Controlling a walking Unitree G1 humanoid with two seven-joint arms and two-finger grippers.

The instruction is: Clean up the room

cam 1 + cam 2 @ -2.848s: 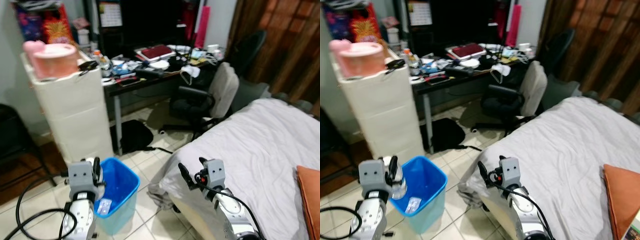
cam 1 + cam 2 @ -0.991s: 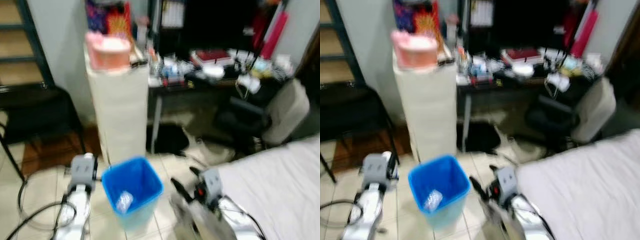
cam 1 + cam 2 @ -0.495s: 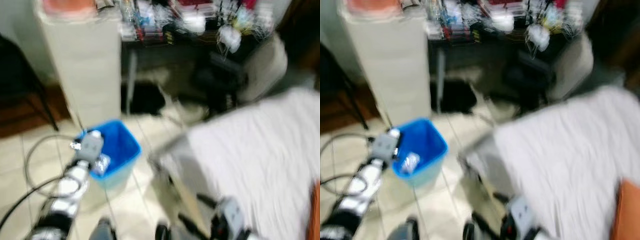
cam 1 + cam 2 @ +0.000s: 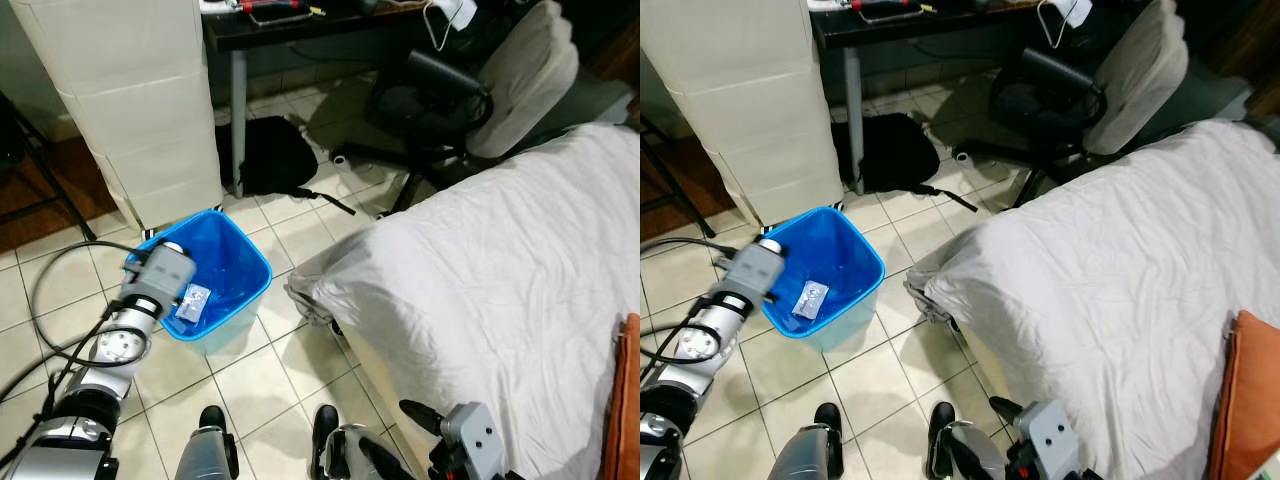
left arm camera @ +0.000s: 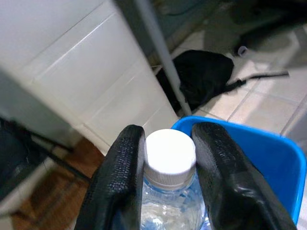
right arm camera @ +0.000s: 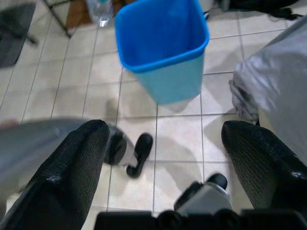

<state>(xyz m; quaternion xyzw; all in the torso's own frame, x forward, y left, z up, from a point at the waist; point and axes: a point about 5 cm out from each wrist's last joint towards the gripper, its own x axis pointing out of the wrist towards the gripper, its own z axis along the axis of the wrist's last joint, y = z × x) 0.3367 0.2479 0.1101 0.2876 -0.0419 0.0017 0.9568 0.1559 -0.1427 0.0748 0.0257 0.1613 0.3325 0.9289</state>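
A blue waste bin (image 4: 246, 241) stands on the tiled floor beside the bed. A crumpled clear plastic piece (image 4: 192, 300) lies inside it. My left gripper (image 5: 169, 132) is shut on a clear plastic bottle (image 5: 169, 154) with a white cap, just below the cap. It hangs over the bin's left rim (image 4: 165, 262). My right gripper (image 6: 165, 127) is open with nothing between its fingers, low by the foot of the bed (image 4: 418, 410). The right wrist view looks down at the bin (image 6: 163, 52) and the bottle (image 6: 100, 9) beyond it.
A white drawer cabinet (image 4: 130, 100) and a black desk (image 4: 300, 25) stand behind the bin. A black backpack (image 4: 265, 155) lies under the desk, an office chair (image 4: 480, 90) to its right. The white-sheeted bed (image 4: 500, 290) takes the right side. A black cable (image 4: 55, 290) loops from my left arm.
The head camera has tilted down and the blur has cleared. My left gripper still holds the bottle at the bin's rim. My right arm now sits much lower in view.
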